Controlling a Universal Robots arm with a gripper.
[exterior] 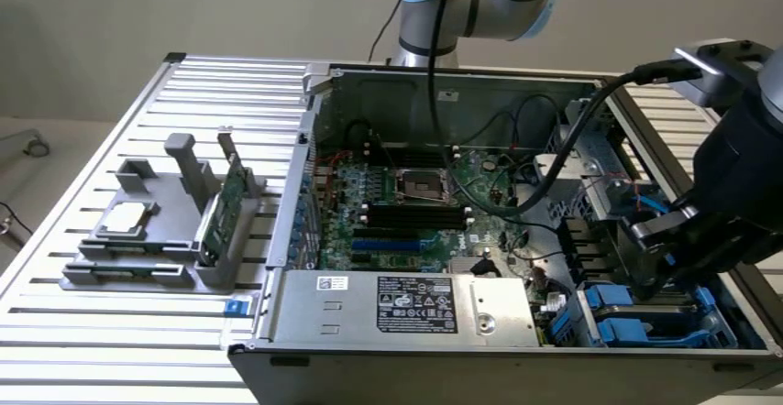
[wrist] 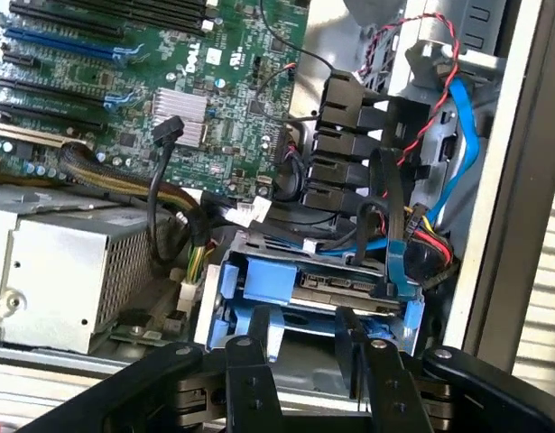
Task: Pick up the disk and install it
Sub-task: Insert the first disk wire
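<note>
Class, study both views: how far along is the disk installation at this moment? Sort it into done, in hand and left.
Done: pickup and carrying look finished, since the disk sits in its blue rails inside the computer case's drive bay. In hand: nothing; the gripper hovers just in front of the disk, jaws apart and empty. Left: whether the disk is fully seated cannot be told.
</note>
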